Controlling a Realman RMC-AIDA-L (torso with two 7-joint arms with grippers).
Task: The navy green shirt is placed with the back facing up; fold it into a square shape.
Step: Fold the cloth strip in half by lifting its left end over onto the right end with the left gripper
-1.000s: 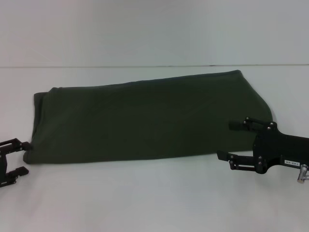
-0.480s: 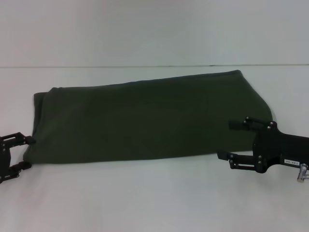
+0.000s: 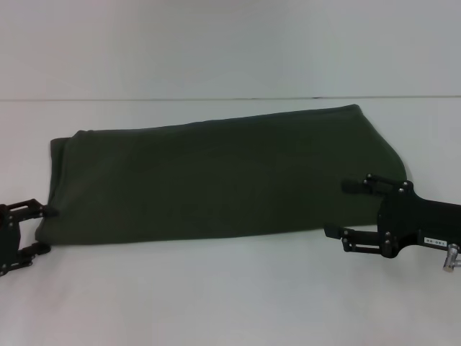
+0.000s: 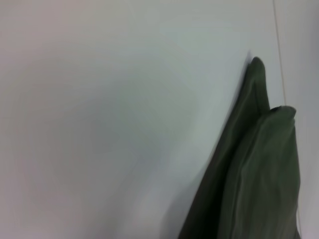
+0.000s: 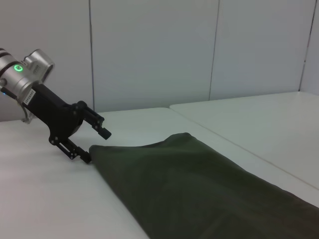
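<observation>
The navy green shirt (image 3: 216, 180) lies as a long folded band across the white table; it also shows in the left wrist view (image 4: 259, 174) and the right wrist view (image 5: 199, 189). My left gripper (image 3: 45, 229) stands open at the band's near left corner, fingertips right at the cloth edge, and appears in the right wrist view (image 5: 95, 145) too. My right gripper (image 3: 338, 209) is open at the near right corner. One of its fingers is over the cloth and the other is over the table just in front of it. Neither holds cloth.
The white table (image 3: 216, 303) runs wide in front of the shirt. A thin seam line (image 3: 216, 99) crosses it behind the shirt. Pale wall panels (image 5: 149, 50) stand beyond the table in the right wrist view.
My left gripper has shifted slightly farther in toward the shirt's left edge. The right gripper and the shirt have not moved.
</observation>
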